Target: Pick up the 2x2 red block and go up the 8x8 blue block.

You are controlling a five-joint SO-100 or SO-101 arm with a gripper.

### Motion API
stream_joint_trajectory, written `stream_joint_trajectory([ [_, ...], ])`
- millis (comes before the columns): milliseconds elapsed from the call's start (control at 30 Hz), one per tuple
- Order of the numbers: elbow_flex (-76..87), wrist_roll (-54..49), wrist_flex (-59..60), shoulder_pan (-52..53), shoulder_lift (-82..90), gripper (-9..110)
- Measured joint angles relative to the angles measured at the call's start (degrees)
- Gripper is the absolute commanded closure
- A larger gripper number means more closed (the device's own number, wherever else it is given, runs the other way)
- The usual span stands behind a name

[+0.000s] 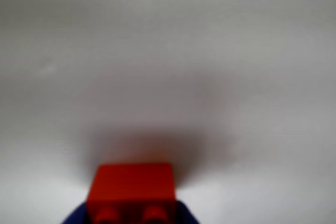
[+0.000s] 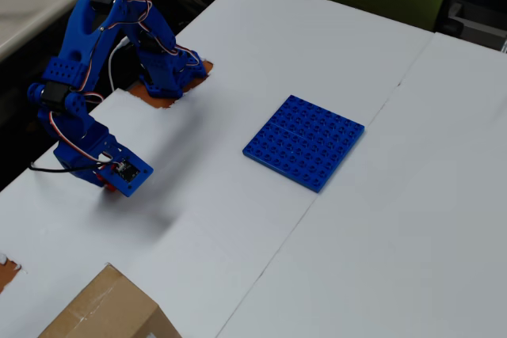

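While gripper clasps red block — blue plate well apart, bare.

Arm folded left; pincer low, clamped.

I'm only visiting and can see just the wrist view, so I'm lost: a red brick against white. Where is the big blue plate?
Observer: The 8x8 blue block lies flat on the white table, well right of the gripper in the overhead view.
Operator: Is anything on it?
Observer: No, its studs are bare; the 2x2 red block sits in the gripper.
Operator: Anything else nearby?
Observer: A cardboard box sits at the overhead view's bottom edge.
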Motion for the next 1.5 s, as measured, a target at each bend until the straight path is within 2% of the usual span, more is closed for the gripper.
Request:
stream_joint_trajectory([
  [200, 0.00, 0.09, 2.20, -0.26, 2.11, 101],
  [500, -2.46, 3.52, 14.15, -7.56, 11.78, 101],
  [933, -12.30, 8.44, 25.49, -26.46, 20.04, 101],
  [1500, -26.72, 5.10, 25.84, -50.80, 15.73, 100],
])
